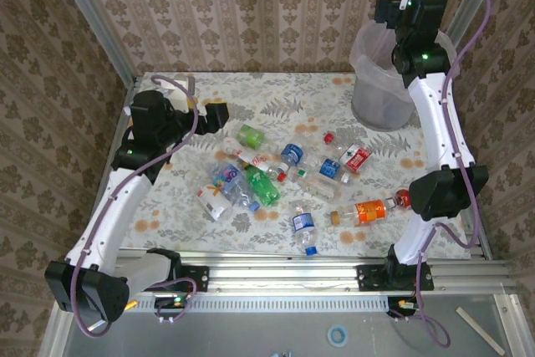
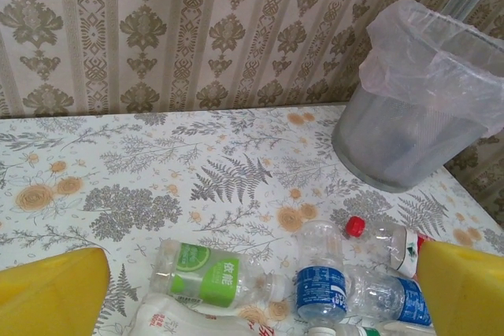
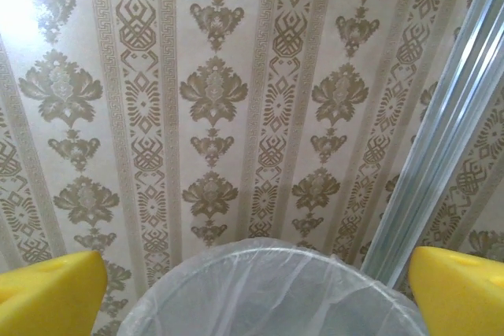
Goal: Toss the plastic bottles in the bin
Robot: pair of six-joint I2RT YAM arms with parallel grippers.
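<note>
Top external shows the plastic bottles scattered lying down across the middle of the table, most bunched together and touching, with an orange bottle and a blue-labelled bottle lying apart nearer the arm bases. The bin stands at the far right corner, well apart from the heap. The right gripper hangs above the bin's mouth; in the right wrist view its fingers are spread wide with nothing between them and the bagged rim sits just below. The left gripper hovers at the far left side of the heap, its fingers likewise released and holding nothing, above a green-labelled bottle and a blue-labelled one beside it.

These bottles look empty, so I judge them light, thin-walled and easy to crush, with slick round sides that roll at a nudge. The best hold is probably across the labelled middle of the body, jaws square to the bottle's length, not at the tapering neck or cap. A bottle at the heap's edge gives the fingers room on both sides
</note>
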